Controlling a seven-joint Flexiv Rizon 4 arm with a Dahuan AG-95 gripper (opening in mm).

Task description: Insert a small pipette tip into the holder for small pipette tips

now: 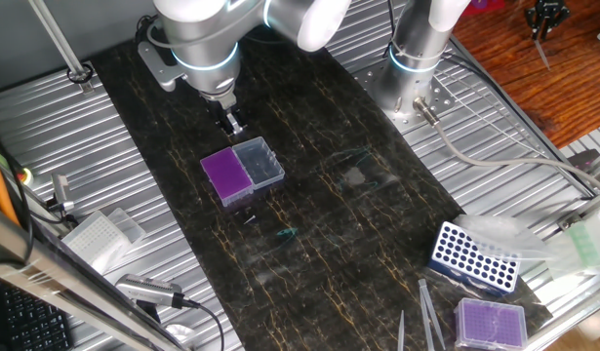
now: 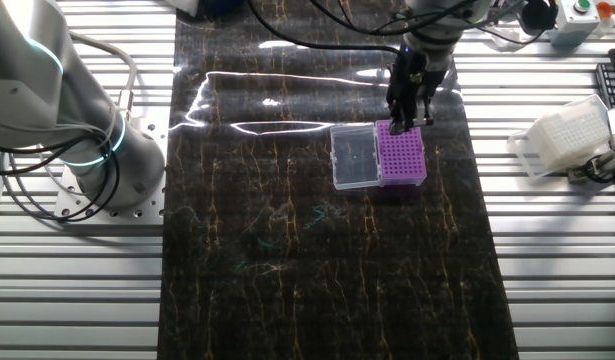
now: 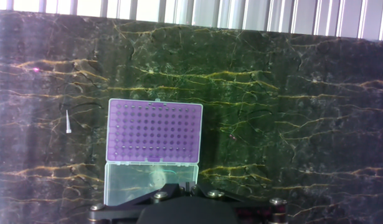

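Dark marbled mat (image 1: 309,244) over ribbed metal table. Two-finger gripper (image 2: 411,100) above square purple gridded holder with clear lid (image 2: 378,155); jaw closed, nothing seen held. Tiny translucent pipette tip (image 3: 66,122) on mat beside holder, apparently lying flat. Descend straight, pinch near wide end, carry upright to hole.

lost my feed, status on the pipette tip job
fingers above the holder, closed. small pipette tip loose on mat beside it. nothing blocking.

The purple gridded holder (image 3: 155,131) sits flat, clear lid (image 3: 151,182) open alongside. The tip (image 3: 66,122) lies apart on the mat.
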